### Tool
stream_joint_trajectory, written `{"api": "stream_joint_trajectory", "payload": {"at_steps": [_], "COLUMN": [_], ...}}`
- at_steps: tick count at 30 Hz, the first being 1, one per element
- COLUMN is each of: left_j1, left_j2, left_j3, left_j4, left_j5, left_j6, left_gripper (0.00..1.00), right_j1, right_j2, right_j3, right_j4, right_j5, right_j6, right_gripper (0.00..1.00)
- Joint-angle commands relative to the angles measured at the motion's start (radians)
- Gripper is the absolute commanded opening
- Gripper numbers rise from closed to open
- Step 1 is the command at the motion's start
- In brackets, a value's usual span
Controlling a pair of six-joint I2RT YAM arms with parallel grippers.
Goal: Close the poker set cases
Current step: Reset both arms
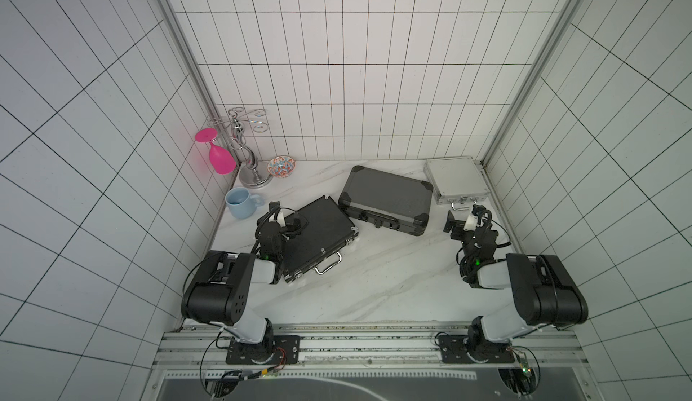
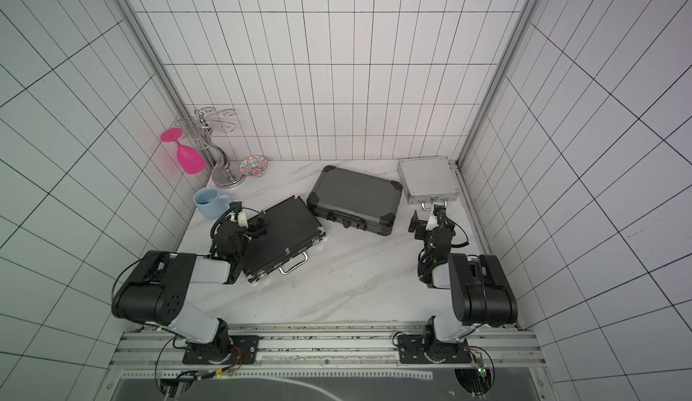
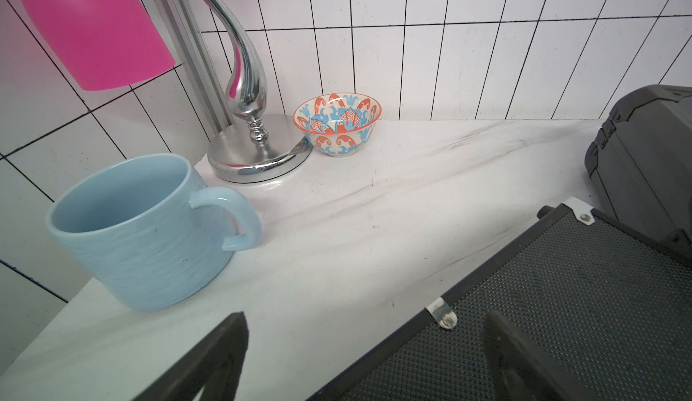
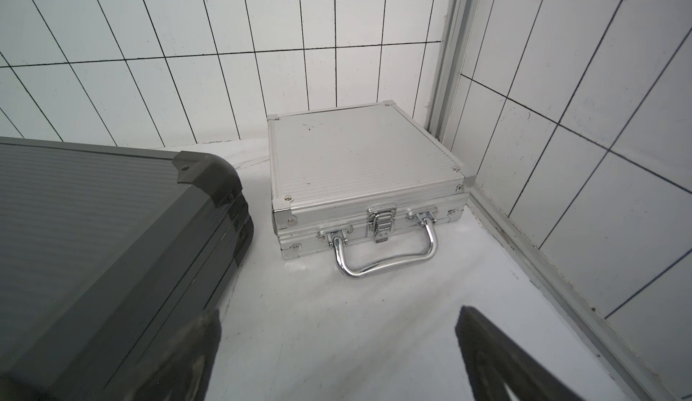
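**White-tiled booth around a marble counter**

White marble-look counter [image 1: 393,290], grey veins, glossy. Light is soft and even, shadows faint. Behind the counter: back wall [image 1: 355,80] of white oblong tiles with dark grout. Same tiling on the side walls [image 1: 93,125] flanking the counter. Aluminium posts [image 1: 543,54] rise from the counter's two rear corners. Slotted aluminium rail [image 1: 374,346] along the counter's front edge, dark panel [image 1: 337,389] just past it.

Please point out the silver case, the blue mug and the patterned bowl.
silver case [image 4: 363,152]: right wrist view, lid.
blue mug [image 3: 149,260]: left wrist view, outer wall.
patterned bowl [image 3: 337,142]: left wrist view, outer side.
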Motion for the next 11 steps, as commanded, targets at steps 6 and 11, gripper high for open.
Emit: {"api": "stream_joint_trajectory", "payload": {"at_steps": [6,11], "left_j1": [-0.002,-0.003], "left_j2": [-0.013,-0.014], "left_j3": [0.017,0.018], "left_j4": [0.007,0.008], "left_j5": [-0.011,-0.011], "left_j6": [0.012,0.012], "left_gripper": [0.98,0.98], "right_j1": [0.010,0.010], "right_j2": [0.000,-0.001], "right_j3": [-0.031,-0.032], "right_j4": [0.053,0.056], "right_j5": [0.016,0.019], "right_j6": [-0.019,-0.019], "right_gripper": [1.00,1.00]}}
